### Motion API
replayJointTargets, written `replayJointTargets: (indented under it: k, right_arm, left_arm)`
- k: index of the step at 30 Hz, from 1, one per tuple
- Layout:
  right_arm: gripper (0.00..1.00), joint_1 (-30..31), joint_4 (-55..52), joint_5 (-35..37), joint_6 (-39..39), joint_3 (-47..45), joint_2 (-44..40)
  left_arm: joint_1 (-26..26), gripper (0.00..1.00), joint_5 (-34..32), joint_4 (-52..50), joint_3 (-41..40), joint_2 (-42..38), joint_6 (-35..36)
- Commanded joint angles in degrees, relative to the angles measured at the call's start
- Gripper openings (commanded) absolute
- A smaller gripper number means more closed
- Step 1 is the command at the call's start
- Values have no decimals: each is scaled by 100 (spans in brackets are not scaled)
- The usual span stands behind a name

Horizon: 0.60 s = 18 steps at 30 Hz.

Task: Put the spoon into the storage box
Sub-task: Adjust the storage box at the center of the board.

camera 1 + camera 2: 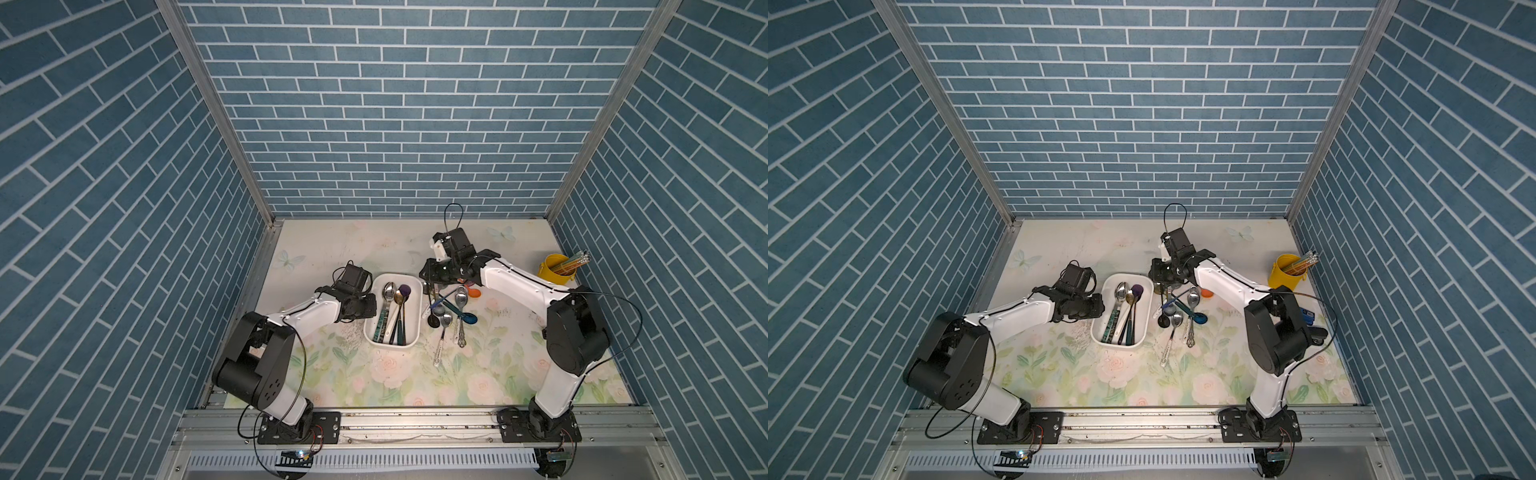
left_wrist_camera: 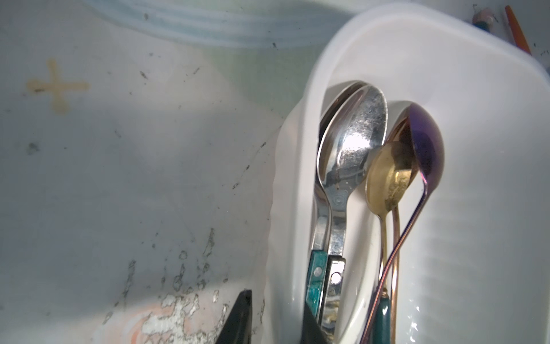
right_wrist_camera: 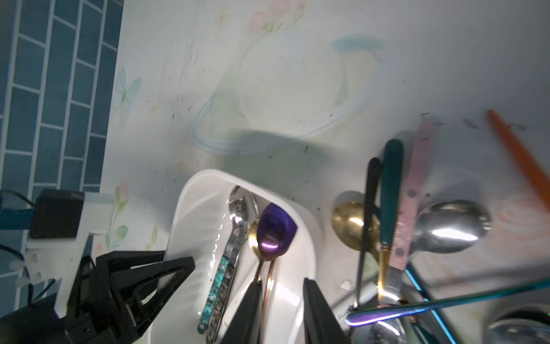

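Two white-and-black arms [image 1: 511, 274] reach over the flower-printed tabletop [image 1: 374, 374] toward the white rectangular plastic storage box [image 1: 411, 316], probably one to steady it and one to load it. Just right of it lies a heap of loose metal spoons [image 1: 446, 319]. Inside, the purple-bowled spoon [image 3: 275, 227] rests beside a gold spoon [image 2: 351, 143]. Only the wrist views show the tips: the right fingers [image 3: 317, 318] stand apart and empty above the box wall nearest the heap; the left fingers [image 2: 241, 324] straddle the opposite wall, pinching it or not I cannot tell.
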Motion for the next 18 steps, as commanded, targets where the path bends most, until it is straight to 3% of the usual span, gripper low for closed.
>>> replayJointTargets:
  k: [1,6,10,18]
  right_arm:
    - [28,-264,-291,470,-259,-367,-220]
    - [28,-402,-646,1126,-545,-764,-418]
    - [28,-388,-576,1110,-516,-1195,-564]
    - [27,203,-732,1062,-78,-1648,-900]
  left_arm:
    - [52,24,-222,-97,-154,-140,-201]
    - [43,24,-21,-90,-183,-246,-276]
    - [36,27,51,-158,-155,-343,-242]
    - [34,44,-269,-536,156,-700,157]
